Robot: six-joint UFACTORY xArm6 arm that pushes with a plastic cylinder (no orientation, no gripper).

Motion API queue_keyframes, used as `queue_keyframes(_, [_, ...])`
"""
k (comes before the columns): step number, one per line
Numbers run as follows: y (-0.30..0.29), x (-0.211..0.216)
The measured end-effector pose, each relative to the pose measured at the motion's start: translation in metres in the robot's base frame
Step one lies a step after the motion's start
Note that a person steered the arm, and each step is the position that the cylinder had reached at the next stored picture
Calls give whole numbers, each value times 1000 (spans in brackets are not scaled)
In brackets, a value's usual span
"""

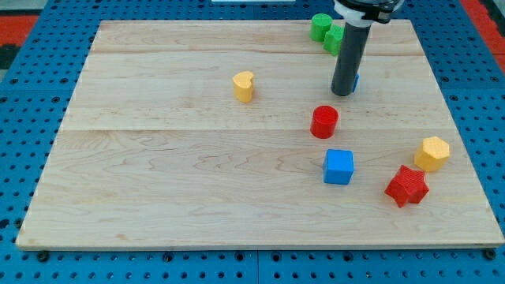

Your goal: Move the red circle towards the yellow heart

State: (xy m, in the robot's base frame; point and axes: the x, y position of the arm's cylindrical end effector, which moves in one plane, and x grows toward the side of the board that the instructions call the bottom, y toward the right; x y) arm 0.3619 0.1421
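The red circle, a short cylinder, stands right of the board's middle. The yellow heart stands up and to its left, roughly a hundred pixels away. My tip rests on the board just above and slightly right of the red circle, with a small gap between them. The rod rises from there to the view's top edge.
A blue block peeks out from behind the rod. Two green blocks sit at the top. A blue cube lies below the red circle. A red star and a yellow hexagon sit at the lower right.
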Motion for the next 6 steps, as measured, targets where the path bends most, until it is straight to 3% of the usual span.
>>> queue_keyframes(2, [28,-61])
queue_keyframes(3, [41,-56])
queue_keyframes(5, [59,33])
queue_keyframes(6, [22,85])
